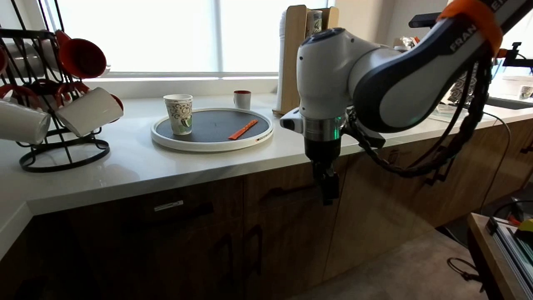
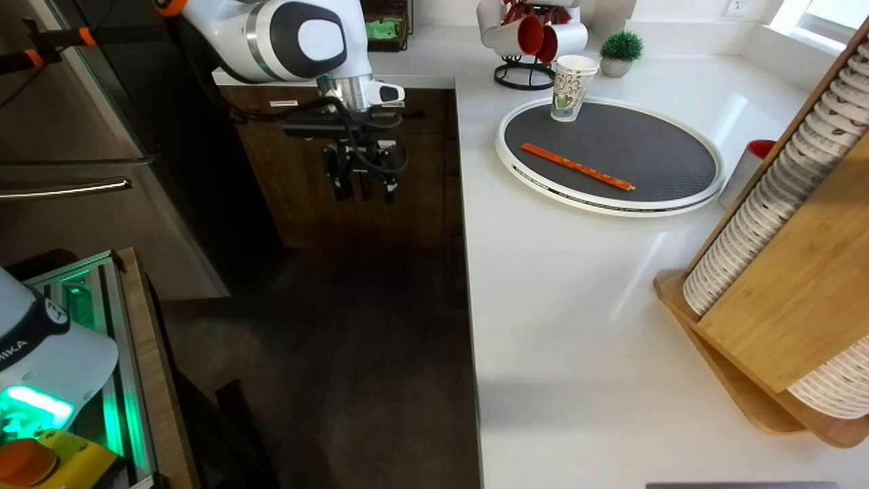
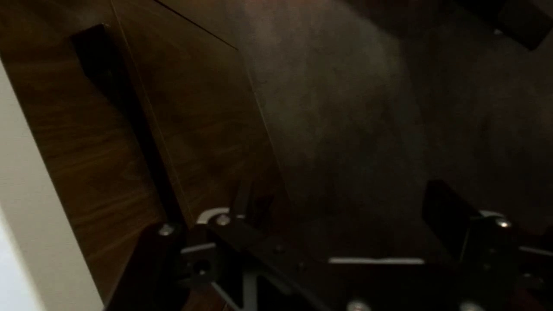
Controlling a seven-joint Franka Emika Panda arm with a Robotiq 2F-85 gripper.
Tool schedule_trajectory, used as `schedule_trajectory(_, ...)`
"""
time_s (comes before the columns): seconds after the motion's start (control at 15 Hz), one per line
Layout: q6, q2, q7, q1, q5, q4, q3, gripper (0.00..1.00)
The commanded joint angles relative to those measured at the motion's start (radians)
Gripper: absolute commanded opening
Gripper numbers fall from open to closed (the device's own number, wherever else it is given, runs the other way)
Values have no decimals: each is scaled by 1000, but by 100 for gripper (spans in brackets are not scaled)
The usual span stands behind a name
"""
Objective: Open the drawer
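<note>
The drawer (image 1: 283, 177) has a dark brown wood-grain front and sits flush under the white counter in an exterior view. Its dark bar handle (image 1: 289, 191) runs across the front, partly behind the gripper. In the wrist view the drawer front (image 3: 99, 160) lies at the left, with the handle (image 3: 140, 129) running down toward the left finger. My gripper (image 1: 327, 200) points down in front of the drawer's right part, near the handle. Its fingers are apart with nothing between them in an exterior view (image 2: 366, 190) and the wrist view (image 3: 345, 211). Contact with the handle cannot be made out.
The white counter (image 1: 137, 175) overhangs above the drawer. On it stand a round tray (image 1: 208, 146) with a paper cup (image 1: 180, 116) and an orange stick (image 1: 242, 129), a mug rack (image 1: 64, 141) and a wooden cup holder (image 1: 293, 62). A labelled drawer front (image 1: 137, 208) adjoins at left.
</note>
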Motion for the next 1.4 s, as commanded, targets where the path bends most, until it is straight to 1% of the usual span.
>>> schedule_trajectory(0.0,146,-33,-76,-41,-60,-100,-36,100)
schedule_trajectory(0.07,189,-23,-49,-45,-105,-91,-62,100)
schedule_trajectory(0.13,123,-5,-47,-28,-48,-63,-37,100)
schedule_trajectory(0.27,163,-5,-52,-44,-77,-67,-61,100)
schedule_trajectory(0.47,166,-7,-55,-46,-80,-67,-62,100)
schedule_trajectory(0.6,167,9,-7,-31,-177,-50,-93,100)
schedule_trajectory(0.67,189,17,28,-31,-219,-47,-110,100)
schedule_trajectory(0.8,207,38,55,-42,-261,-41,-126,100)
schedule_trajectory(0.93,239,68,117,-39,-341,-29,-156,100)
schedule_trajectory(1.0,262,87,159,-38,-376,-20,-169,100)
schedule_trajectory(1.13,326,132,234,-40,-405,-4,-186,100)
schedule_trajectory(1.33,409,208,319,-20,-471,32,-227,100)
